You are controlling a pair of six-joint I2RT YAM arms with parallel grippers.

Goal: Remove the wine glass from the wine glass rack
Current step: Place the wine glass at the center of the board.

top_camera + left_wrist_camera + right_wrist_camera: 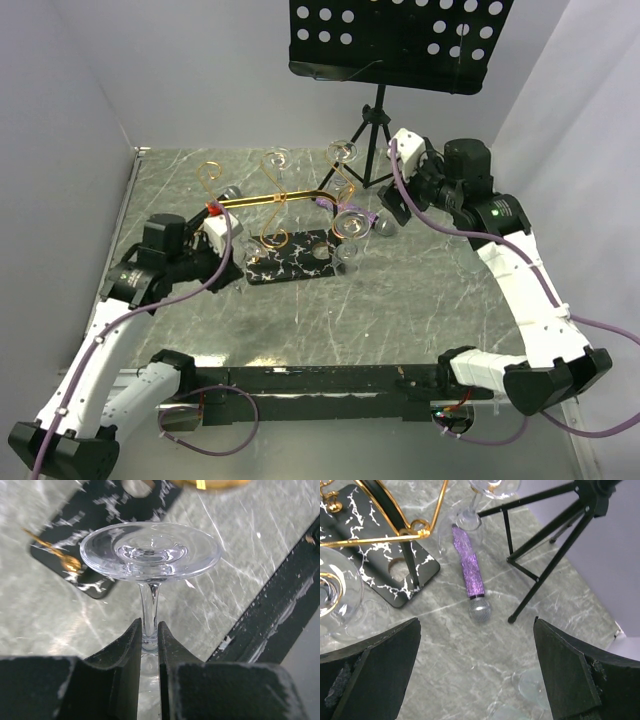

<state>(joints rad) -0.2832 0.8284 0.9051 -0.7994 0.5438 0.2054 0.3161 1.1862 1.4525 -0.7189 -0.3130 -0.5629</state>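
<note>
Looking through the left wrist view gives you the best read. The left gripper (149, 626) is nearly closed, and its two black fingers (131, 647) pinch the thin stem of the wine glass (150, 550). The round foot points toward the camera, and no gold wire shows around the stem in that view. Behind the foot, up-left, you see a corner of the wine glass rack (100, 502), its black white-veined base flat on the marble table (240, 545).

Overhead you lose the grip, because the clear glass is too faint to make out at the left jaws. What you gain is layout: the left gripper sits at the left end of the rack's gold arms, just beside the base's left edge. Other glasses (350, 222) hang on the right side of the rack. Only this view shows the perforated desk of the music stand (400, 40), at the back of the table.

The right wrist view adds the right gripper (475, 670), its jaws spread wide over the table with nothing between them. Below it a purple microphone (470, 575) lies near the base's corner without touching it. The stand's tripod legs are to its right, and a loose glass (530, 685) lies at the bottom edge, between the jaws but not held. You cannot see the held wine glass from here.
</note>
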